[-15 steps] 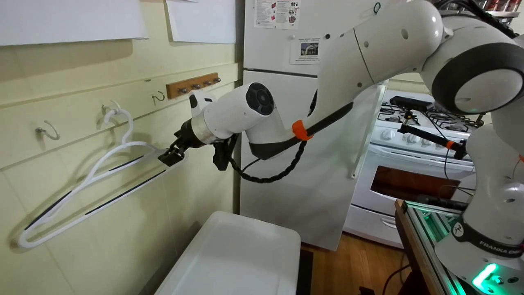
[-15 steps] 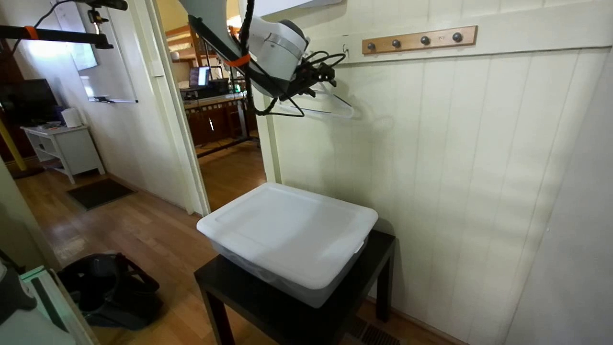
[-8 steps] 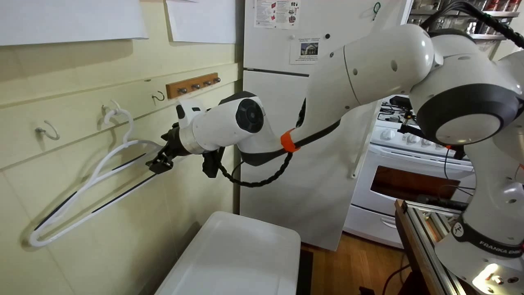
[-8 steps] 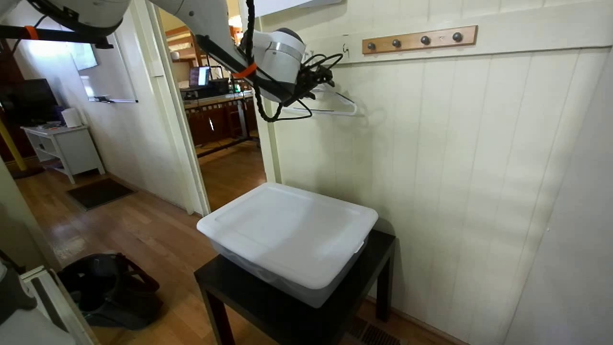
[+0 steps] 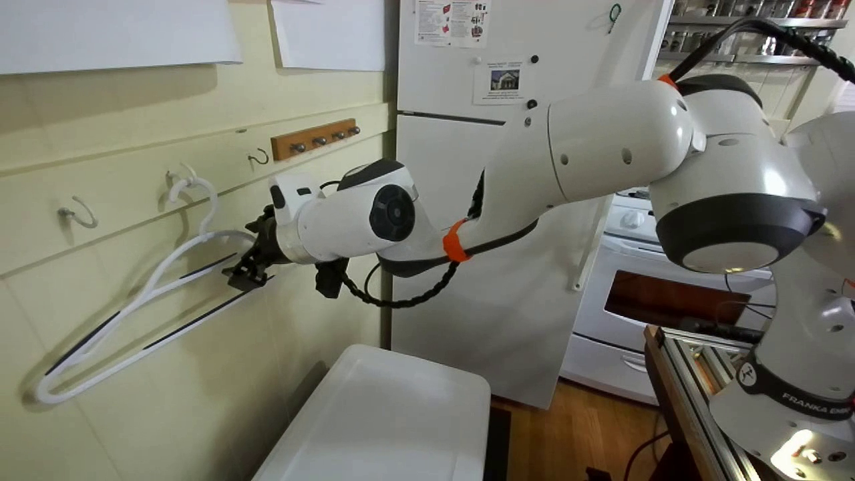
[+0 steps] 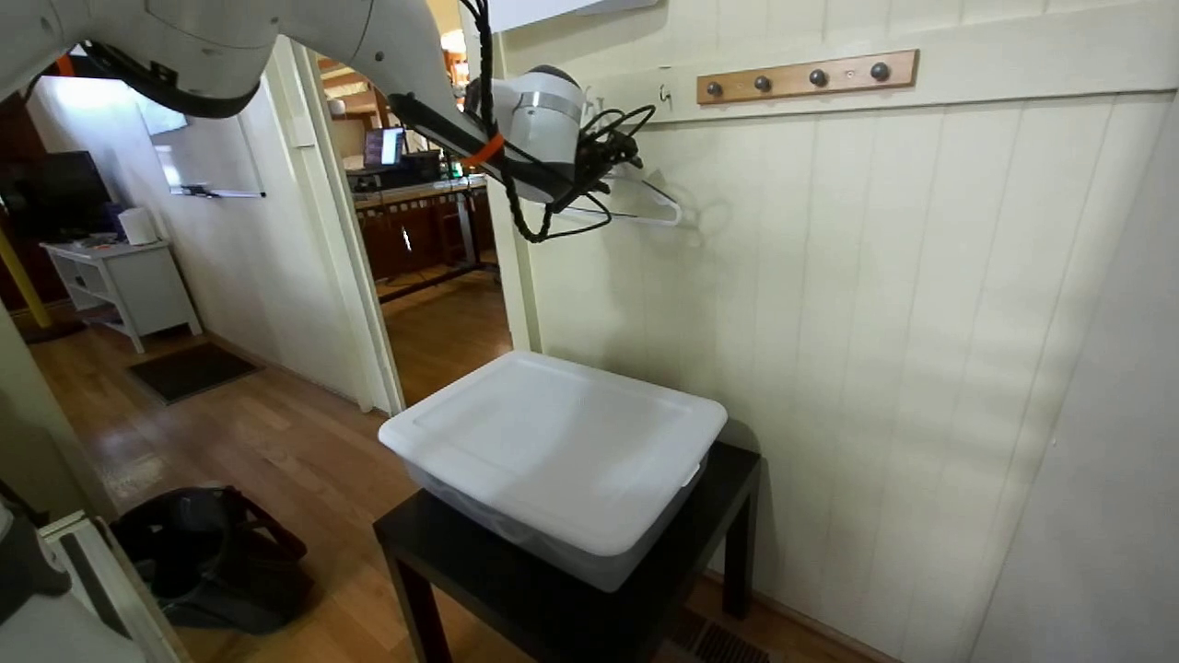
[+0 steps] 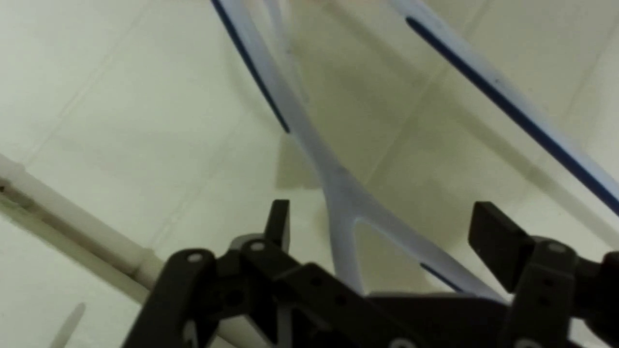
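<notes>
Directly ahead of the black two-jaw hand (image 7: 387,234), whose jaws stand widely parted with nothing gripped, the forked end of the white tubular plastic clothes hanger (image 7: 338,193) with dark strips lines up with the gap, though whether any contact exists cannot be told. Above the hand, a curved metal wall hook (image 5: 189,170) receives the hanger's neck and evidently bears its weight, so that it hangs without support from the jaws. Well below the hand, a white-lidded translucent rectangular plastic storage box (image 6: 553,451) rests flat on the black square-legged surface (image 6: 461,543), which evidently keeps it level.
</notes>
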`<action>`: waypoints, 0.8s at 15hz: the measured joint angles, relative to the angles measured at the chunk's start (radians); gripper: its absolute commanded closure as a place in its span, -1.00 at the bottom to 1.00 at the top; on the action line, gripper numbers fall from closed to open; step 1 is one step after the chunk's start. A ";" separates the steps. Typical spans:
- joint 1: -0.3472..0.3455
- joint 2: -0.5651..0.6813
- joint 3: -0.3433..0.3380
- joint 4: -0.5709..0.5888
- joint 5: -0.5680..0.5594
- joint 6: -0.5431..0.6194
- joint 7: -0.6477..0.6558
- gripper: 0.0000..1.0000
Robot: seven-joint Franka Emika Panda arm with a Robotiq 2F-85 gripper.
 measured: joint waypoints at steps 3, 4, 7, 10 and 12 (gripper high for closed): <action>0.000 0.027 -0.015 0.025 0.000 0.000 0.009 0.11; 0.000 0.033 -0.020 0.030 0.000 0.000 0.012 0.28; 0.002 0.050 -0.041 0.045 0.000 0.000 0.027 0.72; 0.008 0.064 -0.067 0.055 0.000 0.002 0.045 0.86; 0.016 0.069 -0.089 0.056 0.001 0.002 0.064 1.00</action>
